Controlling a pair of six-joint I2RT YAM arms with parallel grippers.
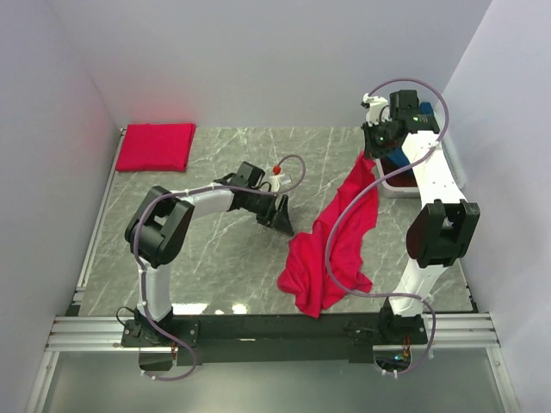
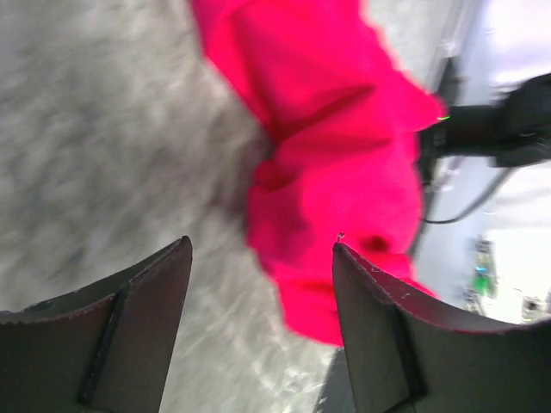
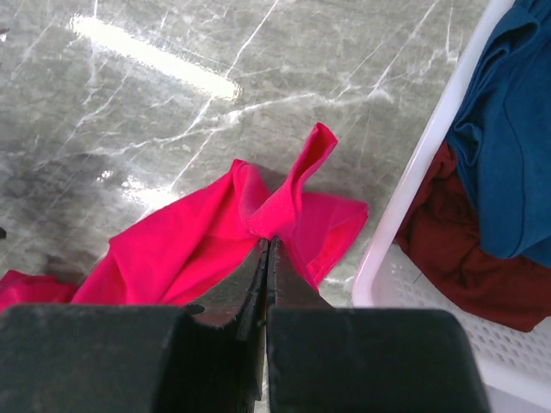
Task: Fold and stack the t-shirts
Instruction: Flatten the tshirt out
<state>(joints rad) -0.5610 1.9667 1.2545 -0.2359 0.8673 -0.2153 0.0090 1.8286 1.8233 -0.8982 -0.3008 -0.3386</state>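
Right claw [image 3: 265,245] pinches the bright red t-shirt [image 3: 189,249], which trails below onto the desk [image 3: 129,103]. Left claw [image 2: 258,249] gapes wide, the shirt's crumpled end just ahead. Beside the right claw lie a navy t-shirt [image 3: 508,146] and a darker red t-shirt [image 3: 465,262].

I record the table top [image 1: 215,249] as grey and stone-patterned, with thin white veins running across it. The loose t-shirt [image 1: 331,245], near and to the right, is plain bright red, leaning to pink under the light; I find no print on it. The folded t-shirt [image 1: 155,146] at the far left is the same plain red. At the far right I note a white basket [image 3: 405,232] with a perforated floor. In it are a navy blue t-shirt [image 3: 508,146] and a dark red t-shirt [image 3: 465,258], both plain. The left gripper [image 2: 263,249] and right gripper [image 3: 267,245] are matt black. Arm links are white and black.
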